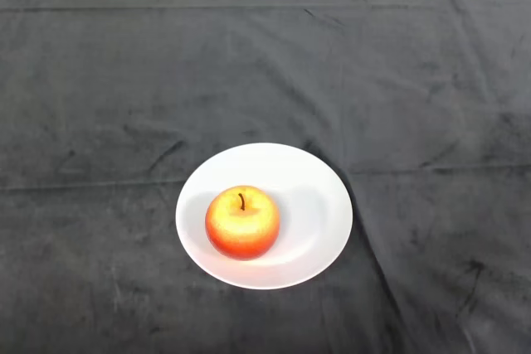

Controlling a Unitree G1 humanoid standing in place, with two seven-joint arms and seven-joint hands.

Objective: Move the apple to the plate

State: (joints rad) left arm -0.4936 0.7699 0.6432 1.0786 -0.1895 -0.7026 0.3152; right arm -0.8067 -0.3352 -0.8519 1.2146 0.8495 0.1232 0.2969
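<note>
A red and yellow apple with a dark stem stands upright on a white round plate, in the left half of the plate. The plate lies on the dark cloth a little below the middle of the head view.
The dark cloth covers the whole table and has a few creases and a fold line running across at the plate's height. The table's far edge shows as a pale strip at the top.
</note>
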